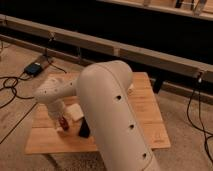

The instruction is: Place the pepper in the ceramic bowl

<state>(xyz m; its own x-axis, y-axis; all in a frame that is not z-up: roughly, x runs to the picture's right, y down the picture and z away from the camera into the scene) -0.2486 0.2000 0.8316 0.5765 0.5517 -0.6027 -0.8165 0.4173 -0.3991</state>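
Arm bulk covers the desk middle, from back edge to front edge; no passage there. Gripper sits low toward the left edge, crowded by the cream block and black slab just to its right. Bare wood along front-left corner, right edge and back-right corner. Cables lie on the floor off the left edge.

— How is your arm set?

— It fills the middle of the view. The thick white link comes up from the bottom edge and bends over at a rounded joint. From there a slimmer link reaches out to the left.

— And the far end?

— The slimmer link ends in my rounded wrist housing, which is turned downward. My gripper hangs just beneath it, pointing down, low on the left and near the thick white link.
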